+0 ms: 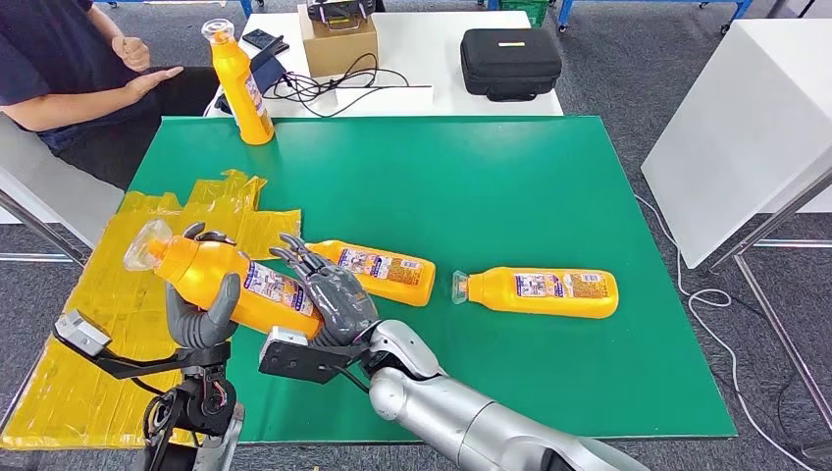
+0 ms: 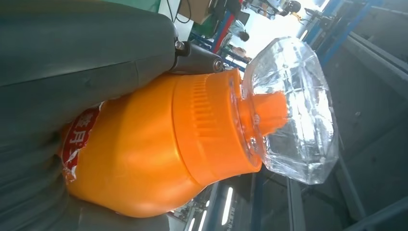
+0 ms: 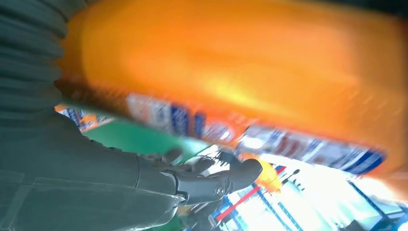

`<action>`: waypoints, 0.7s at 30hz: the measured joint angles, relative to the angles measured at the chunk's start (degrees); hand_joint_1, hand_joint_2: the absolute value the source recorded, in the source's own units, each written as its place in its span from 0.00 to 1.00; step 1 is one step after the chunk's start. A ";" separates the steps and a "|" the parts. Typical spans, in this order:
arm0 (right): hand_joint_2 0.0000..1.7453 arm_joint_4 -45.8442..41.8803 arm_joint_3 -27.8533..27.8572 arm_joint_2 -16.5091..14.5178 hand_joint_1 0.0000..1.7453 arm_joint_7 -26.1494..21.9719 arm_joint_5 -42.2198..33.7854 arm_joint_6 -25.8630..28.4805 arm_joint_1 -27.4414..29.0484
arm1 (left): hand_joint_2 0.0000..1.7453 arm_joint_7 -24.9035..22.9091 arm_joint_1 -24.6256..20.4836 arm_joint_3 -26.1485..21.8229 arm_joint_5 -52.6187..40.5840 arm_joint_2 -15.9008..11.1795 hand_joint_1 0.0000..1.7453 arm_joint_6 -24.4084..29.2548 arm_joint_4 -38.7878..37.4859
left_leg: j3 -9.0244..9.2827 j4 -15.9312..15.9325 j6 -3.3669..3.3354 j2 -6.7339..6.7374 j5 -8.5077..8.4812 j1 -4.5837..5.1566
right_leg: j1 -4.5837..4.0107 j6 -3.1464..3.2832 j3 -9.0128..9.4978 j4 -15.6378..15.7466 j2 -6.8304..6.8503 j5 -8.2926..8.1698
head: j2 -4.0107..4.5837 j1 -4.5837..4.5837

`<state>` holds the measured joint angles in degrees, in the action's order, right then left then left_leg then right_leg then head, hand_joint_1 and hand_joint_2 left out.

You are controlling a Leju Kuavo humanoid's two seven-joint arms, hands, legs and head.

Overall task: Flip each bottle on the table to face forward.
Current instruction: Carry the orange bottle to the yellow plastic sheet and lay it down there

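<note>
A green table (image 1: 491, 186) seen from above, with four orange bottles. At the near left, the robot's left hand (image 1: 201, 319) grips one bottle, the held bottle (image 1: 231, 280), lifted off the table and tilted, its clear cap (image 1: 145, 245) pointing up and to the far left. The fingers wrap the bottle's body from below, with the thumb up its near side. In the left wrist view the orange neck (image 2: 211, 130) and the clear cap stick out past the hand.

The right hand (image 1: 329, 294) rests against the lower end of the same bottle, on its right side, fingers spread and pointing to the far left. It only touches the bottle and does not grip it.

Just beyond the right hand, a second bottle (image 1: 383, 272) lies flat on the table, label up. To its right, apart from it, a third bottle (image 1: 540, 291) lies flat, cap to the left. A fourth bottle (image 1: 240, 83) stands upright at the far left corner.

A crumpled yellow sheet (image 1: 88, 324) covers the near left of the table. A seated person's hand (image 1: 147, 83) rests at the far left.
</note>
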<state>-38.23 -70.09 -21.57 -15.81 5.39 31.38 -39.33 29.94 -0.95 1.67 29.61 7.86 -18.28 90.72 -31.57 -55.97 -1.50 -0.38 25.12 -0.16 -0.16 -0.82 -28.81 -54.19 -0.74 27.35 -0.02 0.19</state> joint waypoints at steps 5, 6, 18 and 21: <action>0.00 0.49 4.83 0.21 0.00 -2.26 4.21 0.07 0.50 | 1.00 0.33 0.37 -0.81 0.78 -0.51 1.00 -0.19 -0.09 | -0.07 -0.01 0.00 -0.14 0.00 0.00 | 0.00 0.00 -0.04 0.00 0.06 0.00 | 0.00 0.01; 0.00 0.49 5.59 0.22 0.00 -2.38 4.53 0.05 0.66 | 1.00 0.34 0.36 -1.01 0.80 -0.53 1.00 -0.21 -0.08 | -0.07 0.00 0.00 -0.14 0.00 0.00 | 0.00 0.00 -0.04 0.00 0.08 0.00 | 0.00 0.01; 0.00 -1.85 13.49 1.34 0.00 -4.48 8.02 -1.54 2.33 | 1.00 0.98 1.82 -2.46 -0.30 -0.98 1.00 1.29 0.20 | -0.07 0.00 0.00 -0.10 0.00 0.00 | 0.00 0.00 -0.06 0.01 0.07 0.00 | 0.00 0.02; 0.00 -7.55 18.06 3.62 0.00 -4.93 10.53 -3.61 4.93 | 1.00 1.43 3.81 -4.41 -0.93 -1.13 1.00 2.36 1.52 | -0.09 0.00 0.00 -0.11 0.00 0.00 | 0.01 0.00 -0.07 0.01 0.07 0.01 | 0.00 0.01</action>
<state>-45.78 -52.04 -17.95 -20.74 15.92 27.77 -34.40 31.37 2.86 -2.74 28.68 6.73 -15.92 92.24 -31.67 -55.98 -1.50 -0.49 25.12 -0.17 -0.15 -0.82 -28.88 -54.17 -0.68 27.36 -0.02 0.20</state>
